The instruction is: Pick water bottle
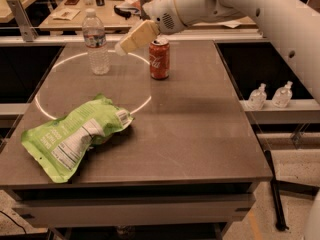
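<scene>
The gripper (125,45) hangs in the air just to the right of the water bottle (96,41), level with its upper half and angled down toward it from the end of the white arm (240,4). A gap shows between the two, so nothing is held yet, and from where I stand I cannot tell whether the gripper is open or closed. The water bottle stands upright with its cap on, at the far left of the surface (200,124). To the bottle's right, past the gripper, a red soda can (159,58) stands upright too, close enough that the arm passes right above it. Well in front of the bottle, toward the near left edge, a green chip bag (75,136) lies flat and out of the way. Far off to the bottle's right, beyond the surface on a lower ledge, two small clear bottles (270,95) sit side by side. By my reckoning the reach is nearly done but the pick itself has not begun: what is left is closing the last gap, getting a hold around the bottle's body, and lifting it clear without knocking the can.
</scene>
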Available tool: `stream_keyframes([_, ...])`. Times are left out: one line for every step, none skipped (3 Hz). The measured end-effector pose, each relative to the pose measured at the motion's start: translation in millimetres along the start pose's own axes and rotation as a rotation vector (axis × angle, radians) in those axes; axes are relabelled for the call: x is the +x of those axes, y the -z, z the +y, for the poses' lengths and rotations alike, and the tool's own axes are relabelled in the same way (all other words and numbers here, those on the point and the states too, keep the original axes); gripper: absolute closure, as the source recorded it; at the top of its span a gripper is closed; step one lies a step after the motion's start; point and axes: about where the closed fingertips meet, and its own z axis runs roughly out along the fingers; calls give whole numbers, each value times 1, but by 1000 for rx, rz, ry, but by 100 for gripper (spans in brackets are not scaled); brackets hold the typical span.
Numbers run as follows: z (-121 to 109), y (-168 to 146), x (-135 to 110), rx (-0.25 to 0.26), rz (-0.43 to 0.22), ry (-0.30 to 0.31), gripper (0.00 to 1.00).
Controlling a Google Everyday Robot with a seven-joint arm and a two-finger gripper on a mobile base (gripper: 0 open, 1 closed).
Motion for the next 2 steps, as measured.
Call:
stream_keyframes([-5, -20, 0, -26, -8, -5, 0])
stream_keyframes([-16, -52, -5, -49, -1, 5, 0])
